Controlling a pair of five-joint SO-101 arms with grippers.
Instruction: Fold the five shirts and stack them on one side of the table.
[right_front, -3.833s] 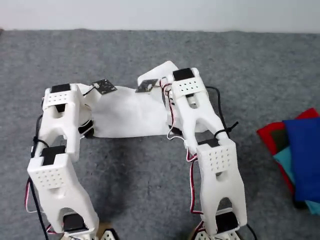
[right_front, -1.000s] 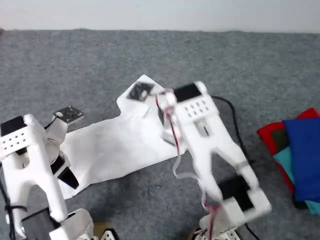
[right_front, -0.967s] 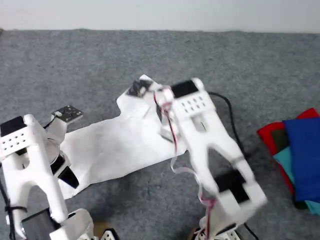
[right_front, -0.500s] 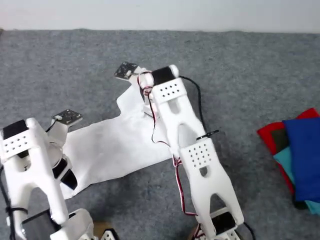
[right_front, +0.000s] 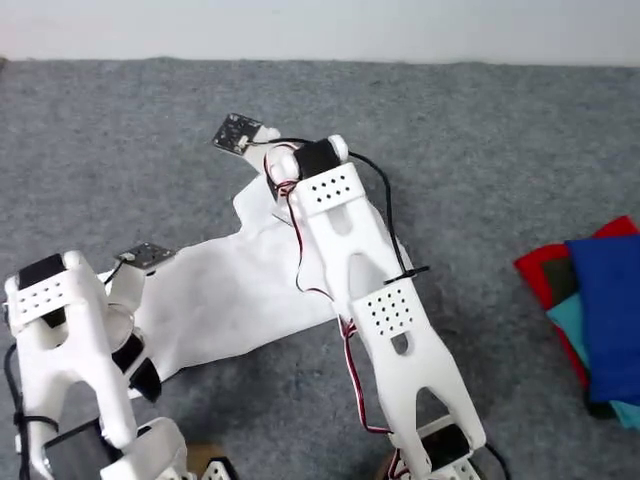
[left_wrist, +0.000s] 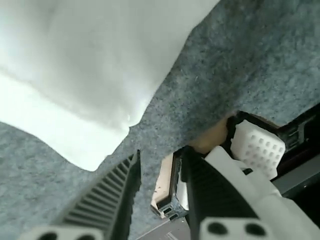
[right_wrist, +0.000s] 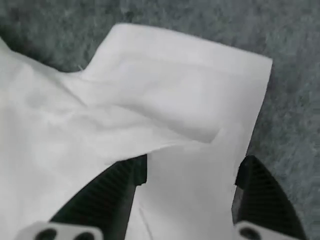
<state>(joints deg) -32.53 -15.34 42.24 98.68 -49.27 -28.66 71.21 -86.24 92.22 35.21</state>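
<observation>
Right arm is being swung further toward the table's far left than half a second ago, with the right gripper (right_wrist: 192, 170) now being carried over the white shirt's (right_front: 230, 295) far sleeve; its jaws are being held wide, straddling the sleeve, with nothing clamped. Left arm is being kept folded back at the near-left corner, nudged slightly inward; the left gripper (left_wrist: 160, 155) is being held just off the shirt's near edge, jaws narrowly parted, nothing between them. The shirt is being left spread diagonally on the grey table (right_front: 480, 130), between the two arms. A stack of folded shirts (right_front: 600, 310) is being kept at the right edge, well apart.
</observation>
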